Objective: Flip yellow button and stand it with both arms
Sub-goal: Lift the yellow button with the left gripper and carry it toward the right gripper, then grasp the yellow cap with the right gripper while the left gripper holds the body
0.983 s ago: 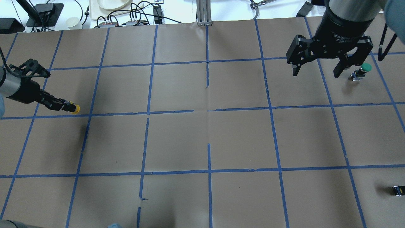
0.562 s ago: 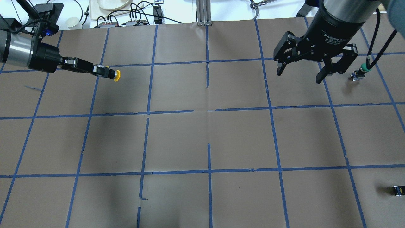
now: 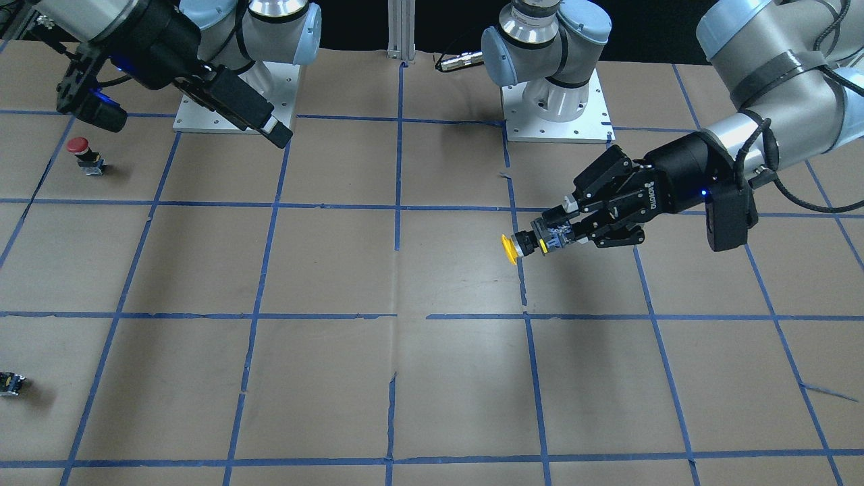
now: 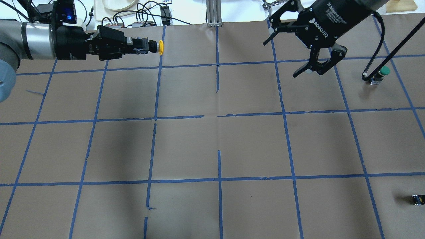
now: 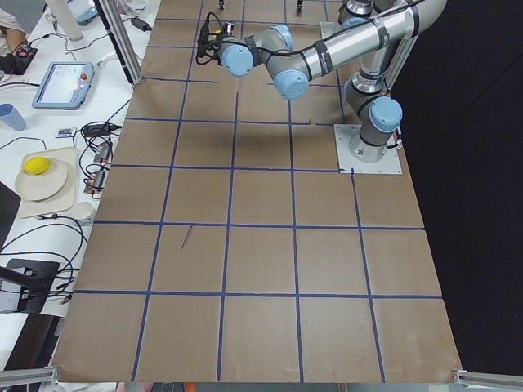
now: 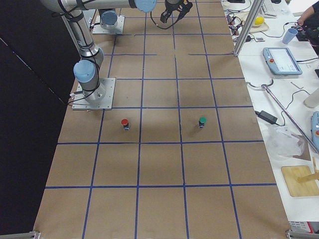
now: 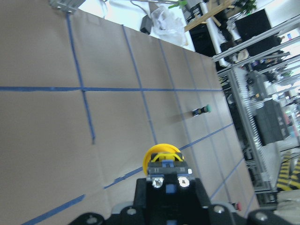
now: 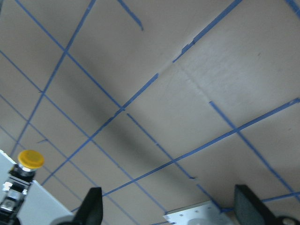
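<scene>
Jaws: L gripper (image 4: 142,46) tight on yellow button (image 4: 156,47), horiz., cap outward; R gripper (image 4: 279,59) spread.

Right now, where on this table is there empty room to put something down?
The middle squares of the table are bare, under and between the left gripper, which holds the yellow button aloft, and the open right gripper. The end on the robot's right is busier: a green button and a red button stand apart.
</scene>
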`<state>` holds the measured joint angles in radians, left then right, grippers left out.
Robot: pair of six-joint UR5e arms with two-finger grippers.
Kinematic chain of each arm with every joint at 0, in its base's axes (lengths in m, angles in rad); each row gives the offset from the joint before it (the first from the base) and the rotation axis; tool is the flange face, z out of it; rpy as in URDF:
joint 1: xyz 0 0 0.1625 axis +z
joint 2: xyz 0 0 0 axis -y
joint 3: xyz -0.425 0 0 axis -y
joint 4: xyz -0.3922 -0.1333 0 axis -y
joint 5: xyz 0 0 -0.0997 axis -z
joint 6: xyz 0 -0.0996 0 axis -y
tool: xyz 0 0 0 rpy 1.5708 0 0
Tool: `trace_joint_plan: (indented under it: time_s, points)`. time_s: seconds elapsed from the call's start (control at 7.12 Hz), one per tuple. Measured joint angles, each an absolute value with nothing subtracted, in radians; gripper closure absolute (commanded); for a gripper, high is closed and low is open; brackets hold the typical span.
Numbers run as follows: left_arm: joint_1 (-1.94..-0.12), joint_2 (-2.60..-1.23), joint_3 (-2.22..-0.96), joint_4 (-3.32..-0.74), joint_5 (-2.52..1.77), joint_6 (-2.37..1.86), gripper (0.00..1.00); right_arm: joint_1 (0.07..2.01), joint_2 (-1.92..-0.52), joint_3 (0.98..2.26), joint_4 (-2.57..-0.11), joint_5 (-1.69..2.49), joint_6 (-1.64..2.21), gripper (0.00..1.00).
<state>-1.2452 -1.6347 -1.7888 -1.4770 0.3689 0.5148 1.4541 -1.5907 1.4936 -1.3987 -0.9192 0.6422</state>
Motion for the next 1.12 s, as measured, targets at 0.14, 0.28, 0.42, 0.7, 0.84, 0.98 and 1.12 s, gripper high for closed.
trace_joint_plan:
  time_s: [0.14, 0.28, 0.42, 0.7, 0.84, 0.98, 1.12]
  points:
    - [-1.272, -1.628, -1.791, -1.473, 0.283, 0.425, 1.00, 1.435, -1.590, 1.498, -1.398, -0.809, 0.736, 0.00]
    - [-1.293, -1.624, -1.795, -1.475, 0.206, 0.338, 1.00, 1.430, -1.589, 1.502, -1.407, -0.721, 0.817, 0.00]
    - [-1.314, -1.618, -1.803, -1.479, 0.136, 0.246, 1.00, 1.431, -1.588, 1.504, -1.422, -0.659, 0.859, 0.00]
    - [-1.366, -1.591, -1.820, -1.480, 0.071, 0.114, 1.00, 1.440, -1.578, 1.506, -1.449, -0.569, 0.879, 0.00]
    - [-1.383, -1.579, -1.828, -1.481, 0.056, 0.074, 1.00, 1.446, -1.571, 1.506, -1.486, -0.540, 0.881, 0.00]
    - [-1.392, -1.570, -1.841, -1.481, 0.049, 0.050, 1.00, 1.457, -1.557, 1.506, -1.530, -0.526, 0.883, 0.00]
    - [-1.402, -1.559, -1.853, -1.480, 0.039, 0.040, 1.00, 1.471, -1.538, 1.506, -1.580, -0.522, 0.890, 0.00]
